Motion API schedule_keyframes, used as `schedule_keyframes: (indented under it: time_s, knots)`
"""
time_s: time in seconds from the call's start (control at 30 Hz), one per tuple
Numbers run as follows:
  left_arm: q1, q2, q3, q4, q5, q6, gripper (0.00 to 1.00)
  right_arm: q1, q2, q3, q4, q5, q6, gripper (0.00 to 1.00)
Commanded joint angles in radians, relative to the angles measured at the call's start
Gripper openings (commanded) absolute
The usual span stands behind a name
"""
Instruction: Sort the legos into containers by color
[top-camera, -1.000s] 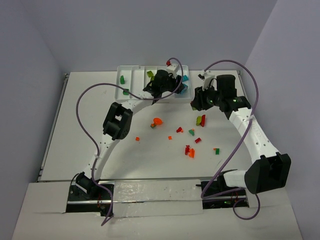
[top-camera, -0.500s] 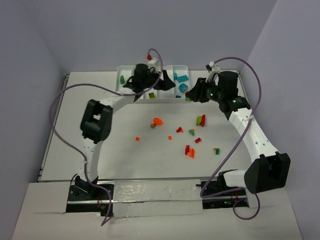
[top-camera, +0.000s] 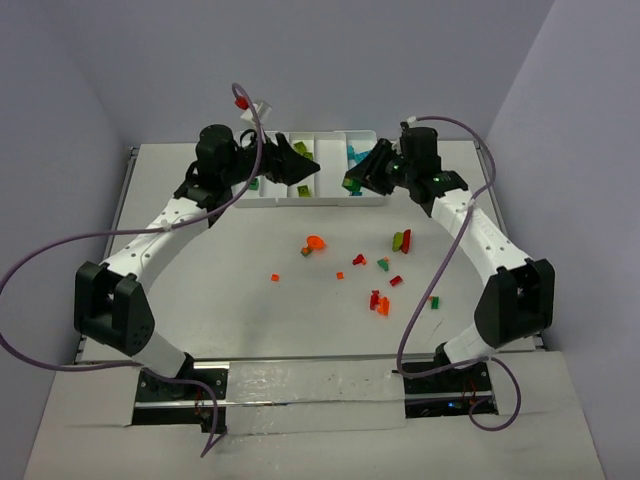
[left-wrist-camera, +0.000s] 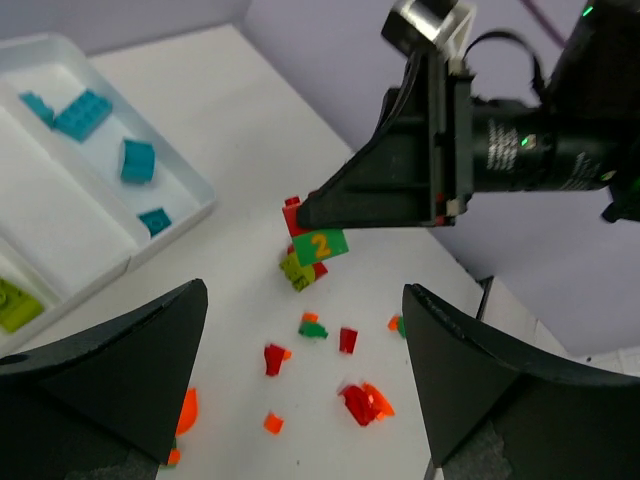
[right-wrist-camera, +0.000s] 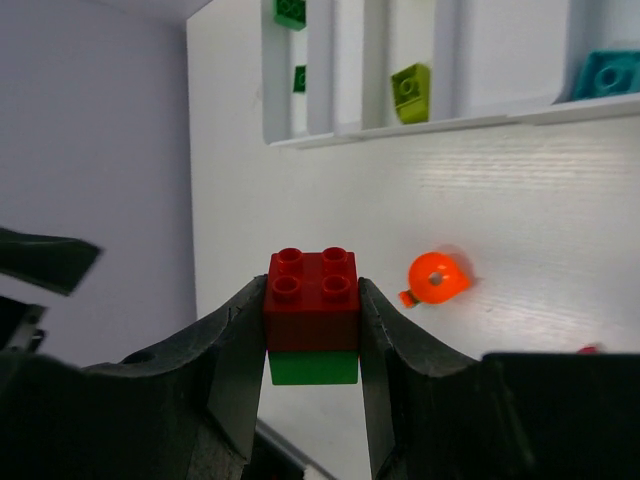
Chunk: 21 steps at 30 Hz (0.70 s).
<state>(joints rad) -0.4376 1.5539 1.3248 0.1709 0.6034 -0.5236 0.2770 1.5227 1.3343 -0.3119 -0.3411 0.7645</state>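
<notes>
My right gripper (right-wrist-camera: 312, 300) is shut on a red-on-green stack (right-wrist-camera: 312, 312) and holds it in the air. In the top view the right gripper (top-camera: 352, 181) hangs over the white tray's (top-camera: 320, 201) front rim, right of centre. The left wrist view shows it (left-wrist-camera: 320, 215) with the stack (left-wrist-camera: 318, 243). My left gripper (top-camera: 299, 163) is open and empty above the tray's middle compartments, and its dark fingers (left-wrist-camera: 110, 380) frame loose bricks below. The tray holds teal bricks (left-wrist-camera: 80, 112), lime bricks (right-wrist-camera: 408, 92) and dark green bricks (right-wrist-camera: 290, 12).
Loose bricks lie on the table in front of the tray: an orange disc (top-camera: 315, 242), a lime-and-red stack (top-camera: 402, 240), a red-and-orange cluster (top-camera: 379, 302), a green-and-orange bit (top-camera: 434, 301) and a small orange bit (top-camera: 275, 277). Purple cables loop over both arms.
My left arm has swung left, its gripper drawing back from the tray's right half to the middle. My right gripper has moved left to the tray's front rim, carrying the stack.
</notes>
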Motion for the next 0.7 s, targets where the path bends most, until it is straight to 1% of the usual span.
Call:
schedule_keyframes:
  time_s: [0.0, 0.17, 0.4, 0.67]
  knots:
    - [-0.044, -0.010, 0.005, -0.131, -0.048, 0.067, 0.90, 0.044, 0.044, 0.093, -0.010, -0.009, 0.142, 0.00]
    - [-0.058, -0.009, 0.020, -0.168, -0.100, 0.095, 0.93, 0.073, 0.109, 0.129, 0.013, -0.059, 0.193, 0.00]
    - [-0.072, 0.009, 0.024, -0.194, -0.109, 0.099, 0.92, 0.106, 0.147, 0.162, 0.019, -0.073, 0.226, 0.00]
    - [-0.084, 0.041, 0.016, -0.206, -0.136, 0.111, 0.89, 0.122, 0.137, 0.141, 0.043, -0.103, 0.261, 0.00]
